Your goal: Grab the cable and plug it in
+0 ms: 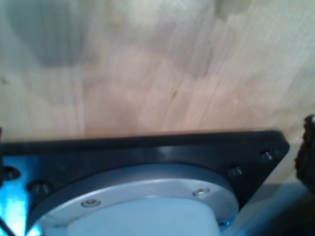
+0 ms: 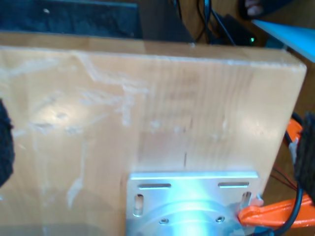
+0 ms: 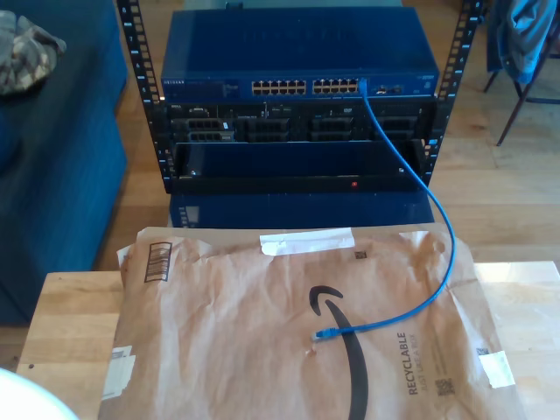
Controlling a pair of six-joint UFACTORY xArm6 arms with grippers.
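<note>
Thin blue cable (image 3: 432,206): 1 end plugged into the blue switch (image 3: 297,52) in the rack, loose plug lying on the crinkled brown paper mailer (image 3: 262,341) on the wooden table (image 3: 66,324), exterior view. First wrist view: blurred wood grain, black mount plate (image 1: 162,150). Second wrist view: scuffed wood, orange clamp (image 2: 273,214). Both grippers' jaws are open.

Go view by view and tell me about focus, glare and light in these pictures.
First wrist view: soft and blurred all over, the wood hazy, a blue cast near the black plate. Second wrist view: also soft, with glare on the metal plate and a pale sheen on the wood. Exterior view: sharpest, evenly lit; the cable and its free plug read clearly on the brown paper.
</note>
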